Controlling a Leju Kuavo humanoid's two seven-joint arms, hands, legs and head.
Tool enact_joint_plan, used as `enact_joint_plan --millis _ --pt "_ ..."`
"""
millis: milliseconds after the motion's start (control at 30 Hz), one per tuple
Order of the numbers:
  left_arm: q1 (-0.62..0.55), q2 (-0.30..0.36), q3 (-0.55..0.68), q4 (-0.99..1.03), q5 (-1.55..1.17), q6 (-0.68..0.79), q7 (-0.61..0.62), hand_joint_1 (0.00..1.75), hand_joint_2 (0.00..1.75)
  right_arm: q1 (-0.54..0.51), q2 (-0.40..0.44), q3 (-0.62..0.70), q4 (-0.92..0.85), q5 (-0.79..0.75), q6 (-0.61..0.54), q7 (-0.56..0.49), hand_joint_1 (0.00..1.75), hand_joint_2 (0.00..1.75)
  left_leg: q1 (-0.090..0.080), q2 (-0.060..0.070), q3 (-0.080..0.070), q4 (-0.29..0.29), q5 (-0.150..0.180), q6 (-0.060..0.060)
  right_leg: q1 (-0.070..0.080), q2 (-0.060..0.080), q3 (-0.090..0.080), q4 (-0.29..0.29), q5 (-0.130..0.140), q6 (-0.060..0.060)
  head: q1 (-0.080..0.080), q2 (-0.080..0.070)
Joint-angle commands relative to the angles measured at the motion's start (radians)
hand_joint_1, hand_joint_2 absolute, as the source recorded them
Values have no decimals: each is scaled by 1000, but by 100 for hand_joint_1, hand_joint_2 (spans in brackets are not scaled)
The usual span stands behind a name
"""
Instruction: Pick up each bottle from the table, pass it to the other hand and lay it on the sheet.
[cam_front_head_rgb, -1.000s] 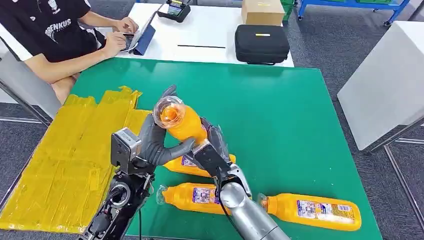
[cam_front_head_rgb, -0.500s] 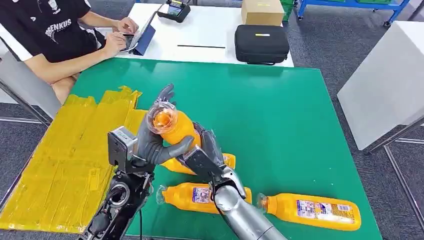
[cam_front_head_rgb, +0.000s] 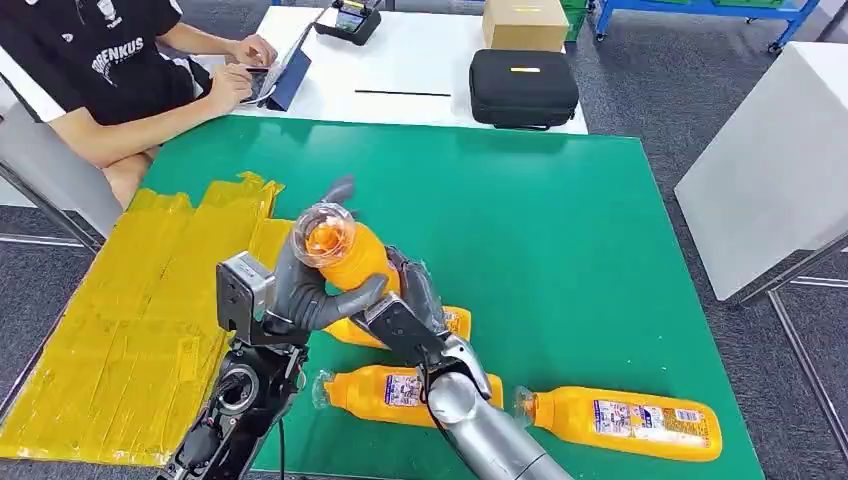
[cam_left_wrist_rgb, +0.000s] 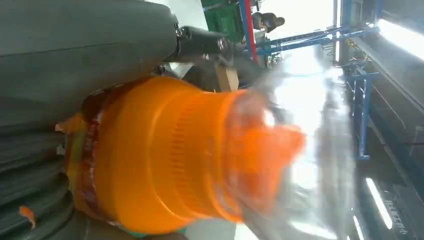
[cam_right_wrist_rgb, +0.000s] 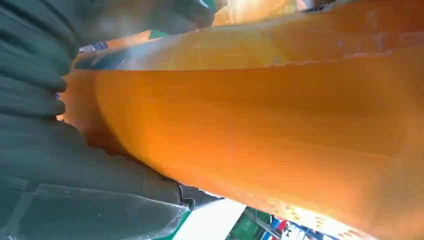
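Between both hands, bottle (cam_front_head_rgb: 345, 250) upright mid-handover: left hand (cam_front_head_rgb: 300, 290) still open round its upper body, right hand (cam_front_head_rgb: 405, 305) gripping lower body. Next, probably: close left, release right, swing left toward sheet (cam_front_head_rgb: 130, 300).

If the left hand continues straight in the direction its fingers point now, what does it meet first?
Nothing near: the left hand, still open round the bottle, points up-table over bare green table. Probably the white table beyond; depth unclear.
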Motion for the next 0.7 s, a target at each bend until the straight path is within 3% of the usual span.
enact_joint_plan --millis 33,233,267,300,600,700 --pt "-50 25 -27 72 2 1 6 0 175 -37 -15 66 -13 6 3 6 175 175 1 1 4 0 -2 -2 1 0 4 0 -1 -2 0 0" --pt "-42 24 -23 69 0 5 5 0 175 -41 -19 71 -5 2 -2 2 175 175 1 2 7 0 -3 -3 1 0 7 0 -3 -3 0 0" --pt "-43 23 -24 72 0 4 5 154 175 -43 -18 71 -4 0 -2 1 175 175 0 1 3 0 -1 -2 0 0 3 0 -1 -2 0 0" --pt "-44 23 -24 73 1 2 4 175 175 -43 -18 72 -4 -1 -2 0 175 175 0 2 5 0 -2 -3 1 0 5 0 -2 -3 0 0" --pt "-39 22 -13 62 7 1 0 175 175 -51 -18 72 1 -5 -2 -1 175 175 0 2 4 0 -2 -2 1 0 4 0 -1 -2 0 0" --pt "-37 18 -2 61 13 1 -3 175 175 -53 -17 70 5 -9 -8 -3 175 175 1 5 12 1 -6 -5 2 1 11 1 -5 -5 0 0"
